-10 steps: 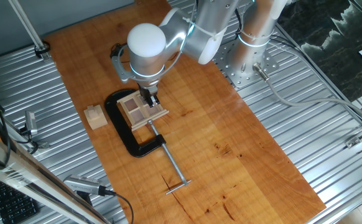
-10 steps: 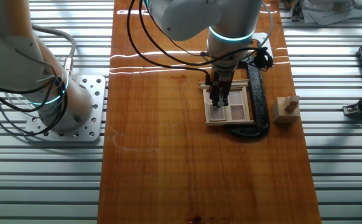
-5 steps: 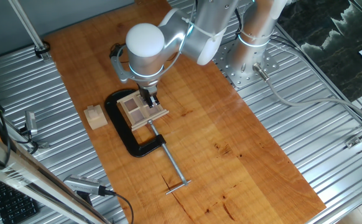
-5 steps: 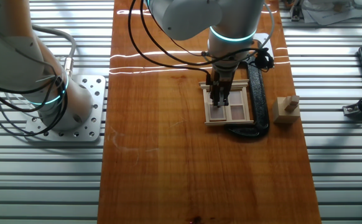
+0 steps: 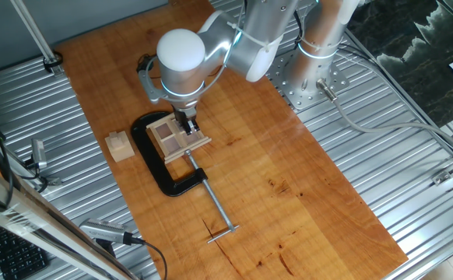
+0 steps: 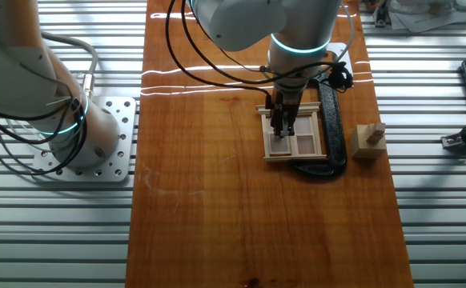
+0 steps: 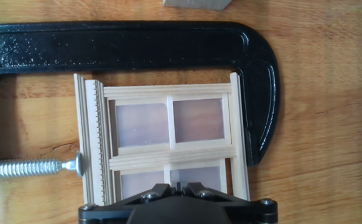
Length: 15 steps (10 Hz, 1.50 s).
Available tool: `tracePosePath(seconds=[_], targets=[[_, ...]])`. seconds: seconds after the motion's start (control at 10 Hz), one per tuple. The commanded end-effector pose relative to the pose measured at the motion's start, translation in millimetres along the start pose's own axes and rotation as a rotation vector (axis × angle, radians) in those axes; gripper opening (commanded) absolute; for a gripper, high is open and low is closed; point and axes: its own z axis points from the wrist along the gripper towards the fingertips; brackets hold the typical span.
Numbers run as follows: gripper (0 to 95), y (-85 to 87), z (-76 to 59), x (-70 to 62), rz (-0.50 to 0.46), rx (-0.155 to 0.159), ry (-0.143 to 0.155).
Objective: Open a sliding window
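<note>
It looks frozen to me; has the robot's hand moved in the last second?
No. The hand sits at the same spot over the small light-wood window frame, beside the black C-clamp.

Glossy reddish wooden board [image 5: 289,155] over ribbed metal table [image 5: 413,194], glare streaks across the board's far end [image 6: 217,76]

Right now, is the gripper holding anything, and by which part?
Cannot be told. The gripper is down on the sliding window, over its lower sash, but its fingertips are hidden.
</note>
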Motion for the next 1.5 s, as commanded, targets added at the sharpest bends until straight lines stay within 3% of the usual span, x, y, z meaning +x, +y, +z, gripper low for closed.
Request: tracePosePath(seconds=[0.1,1.5], targets=[[0.0,0.3,-0.7,0.0,0.0,-0.002,0.001],[0.0,5.2,-1.4,-3.9,0.028,-0.006,0.003]])
